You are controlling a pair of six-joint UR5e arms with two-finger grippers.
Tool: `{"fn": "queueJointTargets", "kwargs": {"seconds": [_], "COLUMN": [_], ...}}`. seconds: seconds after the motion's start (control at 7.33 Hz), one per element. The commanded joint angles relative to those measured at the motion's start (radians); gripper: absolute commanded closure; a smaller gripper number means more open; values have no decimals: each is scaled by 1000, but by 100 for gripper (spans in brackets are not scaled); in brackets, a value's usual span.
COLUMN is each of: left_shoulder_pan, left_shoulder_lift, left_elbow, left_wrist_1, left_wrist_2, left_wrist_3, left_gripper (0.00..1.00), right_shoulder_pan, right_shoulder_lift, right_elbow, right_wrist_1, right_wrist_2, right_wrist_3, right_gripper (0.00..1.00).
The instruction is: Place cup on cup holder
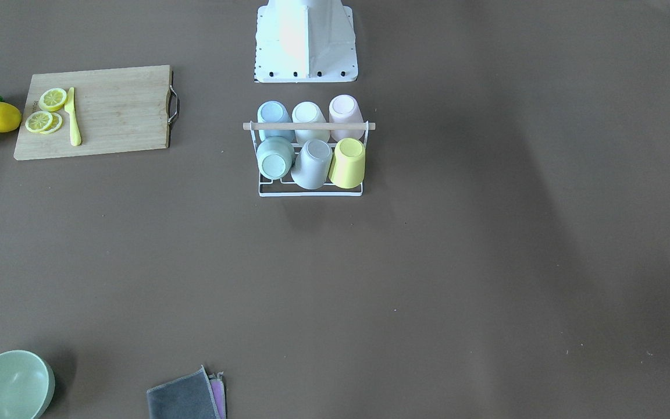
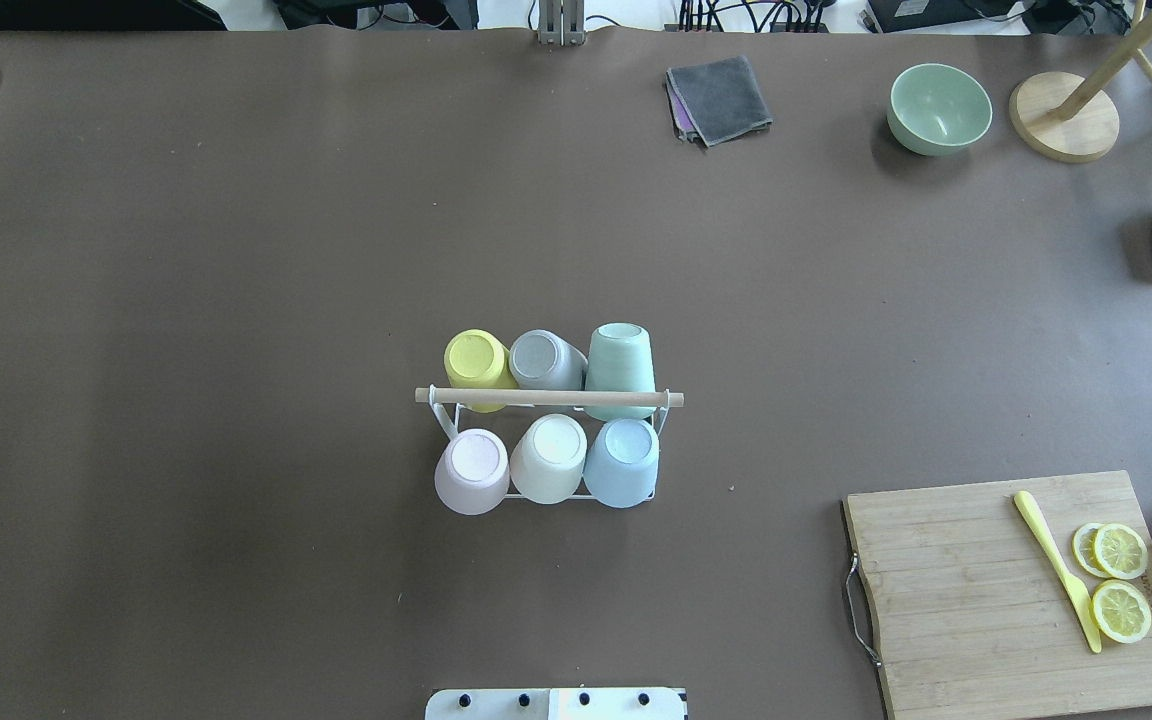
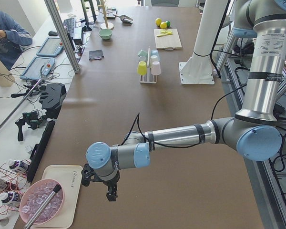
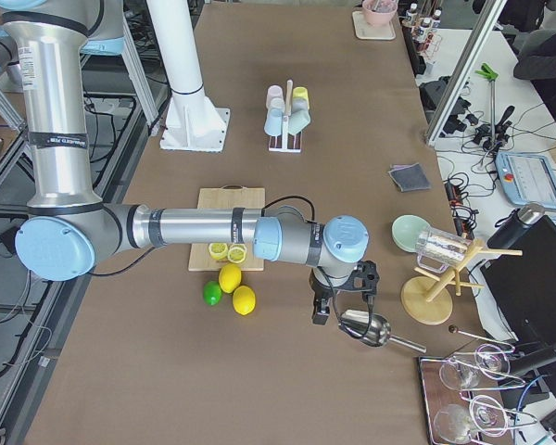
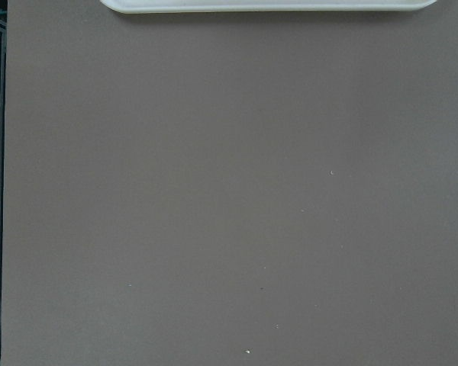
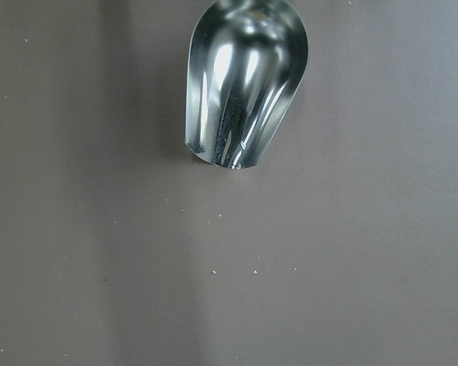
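Scoop [image 6: 244, 84] lies just below right gripper [image 4: 321, 317]; left gripper [image 3: 110, 194] hangs near tray [image 5: 267, 6]. Can't tell either's jaw state. Rack [image 2: 548, 398] sits well away, midway between both, six cups [image 2: 556, 455] filling every slot. Reads as done; next move needs a loose cup, none visible.

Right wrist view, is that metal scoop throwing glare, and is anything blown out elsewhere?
Right wrist view: yes, bright streaks on the metal scoop. Front-facing view: the robot base is washed out, and broad soft shadows cross the table.

Matt brown table [image 2: 236, 250], white wire cup holder [image 1: 310, 194], pale wooden rod [image 1: 309, 125], glossy metal scoop [image 6: 244, 84], bare wooden board [image 2: 976, 600]
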Motion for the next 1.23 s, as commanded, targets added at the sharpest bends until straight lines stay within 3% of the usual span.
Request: {"fn": "queueJointTargets", "kwargs": {"seconds": [0.0,0.27,1.09], "left_shoulder_pan": [-16,-26,-41], "left_shoulder_lift": [130,201,220], "left_elbow": [-114,-178,-184], "left_wrist_1": [-1,2,47], "left_wrist_2": [-70,-72,-124], "left_wrist_3": [1,1,-2], "left_gripper": [1,1,1], "right_shoulder_pan": [22,25,25], "right_shoulder_lift": [-12,-12,-21], "right_elbow": [2,4,7], "right_wrist_1": [1,1,1], "right_wrist_2": [11,8,9], "right_wrist_3": [-5,-4,-2], "right_gripper": [0,0,0]}}
